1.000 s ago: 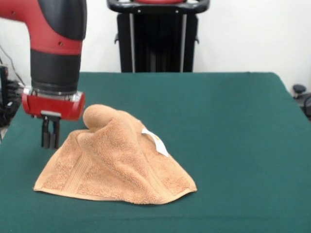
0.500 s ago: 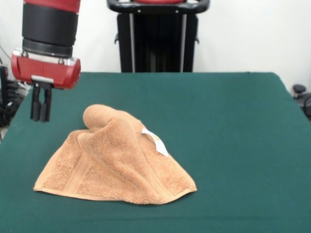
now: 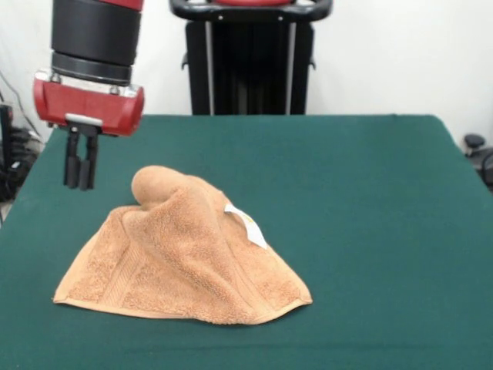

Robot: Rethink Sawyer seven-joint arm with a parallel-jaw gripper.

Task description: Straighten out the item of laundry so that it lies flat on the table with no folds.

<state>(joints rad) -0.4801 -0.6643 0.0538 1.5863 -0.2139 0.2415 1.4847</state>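
Looped, rough terry towel (image 3: pixel 181 258) with smooth white label (image 3: pixel 248 223) on matt, felt-like table (image 3: pixel 370 200).

Towels: you have one orange-tan towel (image 3: pixel 181 258), lying in a heap with folds.
Labels: you can see one white label (image 3: pixel 248 224) on the towel.
Tables: you have one green table (image 3: pixel 370 231).
Arms: you see one red and black arm (image 3: pixel 94 46).
Grippers: you see one gripper (image 3: pixel 80 183), its two fingers close together, above the table.
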